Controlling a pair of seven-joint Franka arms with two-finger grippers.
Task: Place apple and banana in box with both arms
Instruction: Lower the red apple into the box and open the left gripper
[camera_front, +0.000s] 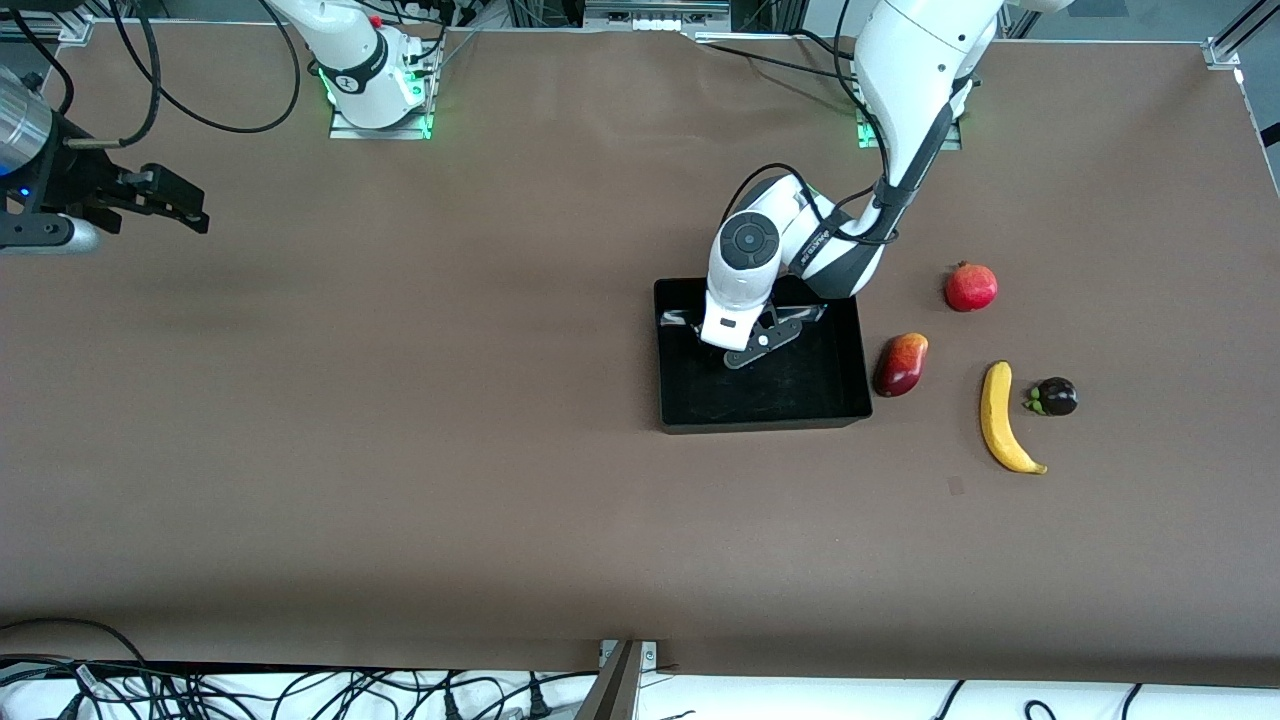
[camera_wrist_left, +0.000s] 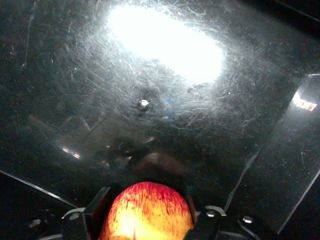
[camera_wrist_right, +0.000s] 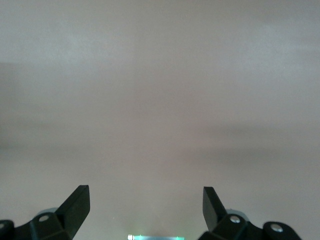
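A red and yellow apple (camera_wrist_left: 147, 212) sits between the jaws of my left gripper (camera_wrist_left: 148, 199), which is shut on it just above the scratched black floor of the box (camera_wrist_left: 75, 75). From the front, the left gripper (camera_front: 760, 345) reaches down inside the box (camera_front: 690, 415), and the hand hides the apple. The yellow banana (camera_front: 998, 417) lies on the table toward the left arm's end, apart from the box. My right gripper (camera_front: 190, 208) waits over the right arm's end of the table. It (camera_wrist_right: 146, 200) is open, with only bare table below.
Beside the box, an oblong dark-red-and-yellow fruit (camera_front: 901, 364) lies toward the left arm's end. A round red fruit with a crown tip (camera_front: 971, 287) sits farther from the front camera than the banana. A small dark purple fruit (camera_front: 1055, 397) rests next to the banana.
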